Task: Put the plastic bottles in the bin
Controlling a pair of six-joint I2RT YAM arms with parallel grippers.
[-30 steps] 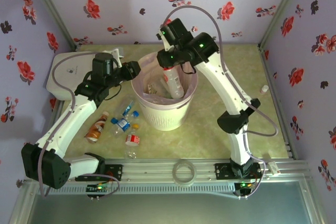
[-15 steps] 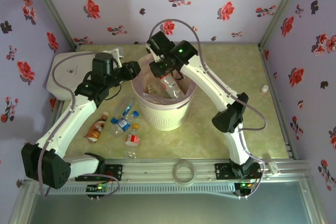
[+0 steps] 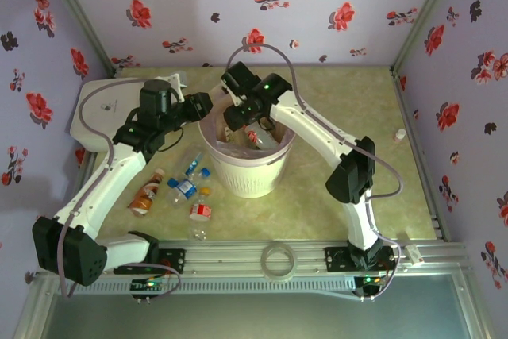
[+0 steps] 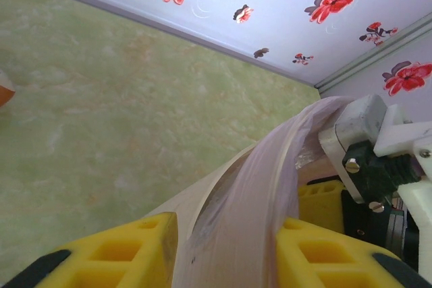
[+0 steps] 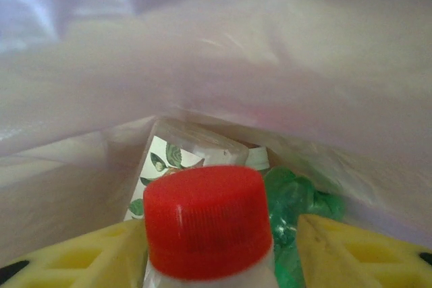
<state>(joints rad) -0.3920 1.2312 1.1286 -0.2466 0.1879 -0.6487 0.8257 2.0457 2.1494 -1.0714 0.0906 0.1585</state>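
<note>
Right fingers: the right fingers [image 5: 354, 247] are parted, with a gap showing beside the cap, so nothing is clamped.
Between them: a red-capped bottle [image 5: 202, 217], down inside the bin [image 3: 250, 180], well below the rim.
Pointing: the cap points back toward the wrist and the body leads deeper into the bin. The long axis runs in line with the fingers, and from above it reads as tilted, not upright.
Handling: it looks like a light, thin-walled bottle, smooth and easy to squeeze. My call is to grip at the cap end, since it fits between the fingers and a squeezed wall could squirt free.
Neighbours: a green bottle [image 5: 300, 214] and a leaf-label bottle [image 5: 172, 160] lie just beyond it on the bin floor.
Left fingers: the left fingers [image 4: 128, 251] are clenched on the bin's rim, with the pink liner [image 4: 250, 200] pinched between them, steadying it.
Outward: loose bottles [image 3: 184, 186] and an orange-brown bottle [image 3: 145, 196] lie on the counter [image 3: 317, 196], left of the bin, waiting.
</note>
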